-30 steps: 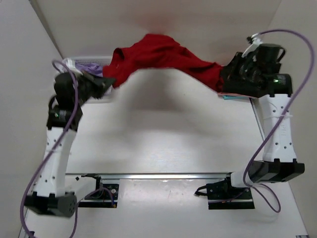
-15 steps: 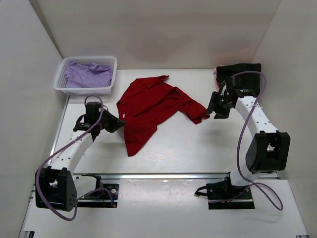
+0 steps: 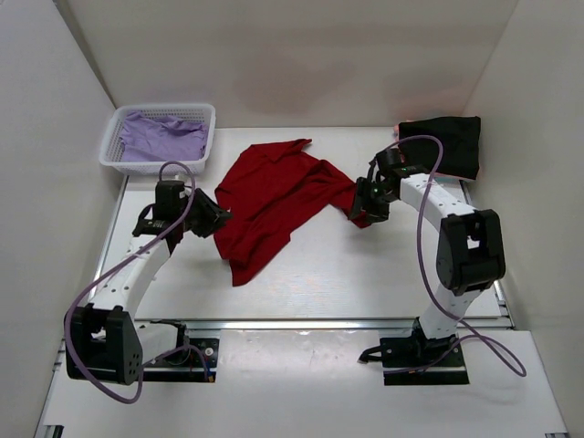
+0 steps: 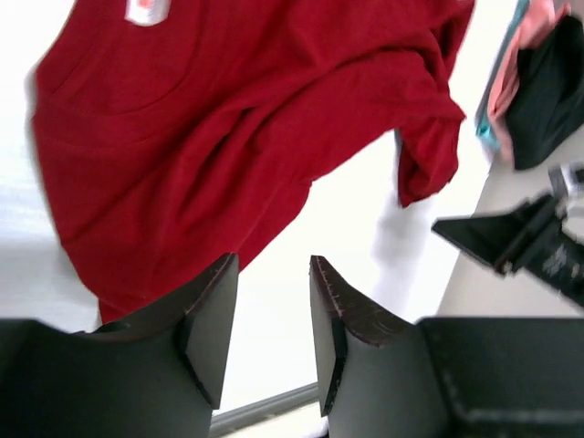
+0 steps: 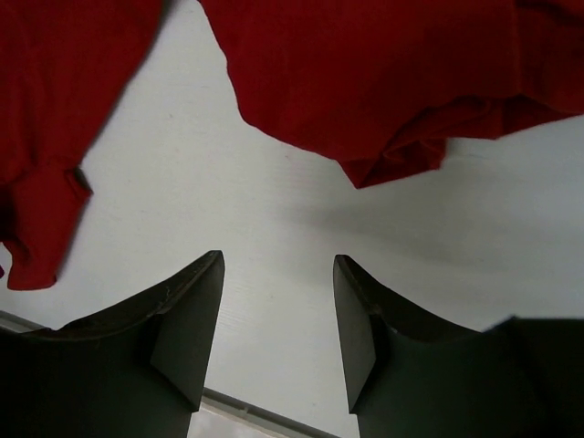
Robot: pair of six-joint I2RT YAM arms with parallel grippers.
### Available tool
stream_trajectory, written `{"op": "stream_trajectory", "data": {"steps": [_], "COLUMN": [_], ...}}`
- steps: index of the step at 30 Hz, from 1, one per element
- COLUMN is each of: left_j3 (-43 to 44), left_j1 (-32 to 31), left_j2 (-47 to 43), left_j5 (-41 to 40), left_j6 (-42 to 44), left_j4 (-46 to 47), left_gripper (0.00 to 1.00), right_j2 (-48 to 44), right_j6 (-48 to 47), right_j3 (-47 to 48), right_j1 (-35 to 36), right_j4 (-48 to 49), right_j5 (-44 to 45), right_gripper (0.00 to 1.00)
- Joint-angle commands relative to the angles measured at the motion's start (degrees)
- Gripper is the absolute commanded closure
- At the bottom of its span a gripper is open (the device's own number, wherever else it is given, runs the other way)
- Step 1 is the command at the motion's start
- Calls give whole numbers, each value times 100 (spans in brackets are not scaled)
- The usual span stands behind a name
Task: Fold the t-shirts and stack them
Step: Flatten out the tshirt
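2 grippers flank the deep red t-shirt (image 3: pixel 269 196), which lies rumpled at the desk's middle: left gripper (image 3: pixel 217 219) by its left edge, right gripper (image 3: pixel 359 210) at a sleeve, both with fingers spread and empty. Soft, light cloth, likely to sag and slide; I'd pinch it at the shoulder seams.

The table (image 3: pixel 365 274) carries a rumpled red t-shirt (image 3: pixel 269 196) at centre, a basket (image 3: pixel 155 166) upper left, and seemingly a black t-shirt (image 3: pixel 447 141) upper right.

White table (image 3: pixel 365 274) between plain off-white walls (image 3: pixel 319 55), soft even light
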Motion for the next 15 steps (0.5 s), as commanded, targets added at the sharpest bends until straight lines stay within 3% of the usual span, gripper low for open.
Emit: {"op": "stream_trajectory", "data": {"steps": [1,8,15], "left_j3": [230,-780,-1300], "left_j1": [-201,-508,-879], "left_j2": [-303,-866,-884], "left_j5": [-183,-561,-754], "left_j6": [719,895,790], "left_j4": [-276,-891,-778], "left_gripper": [51,52,55], "right_j2": [194,827,1196], "right_j6": [262,543,719], "right_j3": [-50,283,459], "right_j1": [82,29,-120], "right_j4": [472,639,868], "right_j5": [-104,-148,-262], "right_gripper": [51,51,51]}}
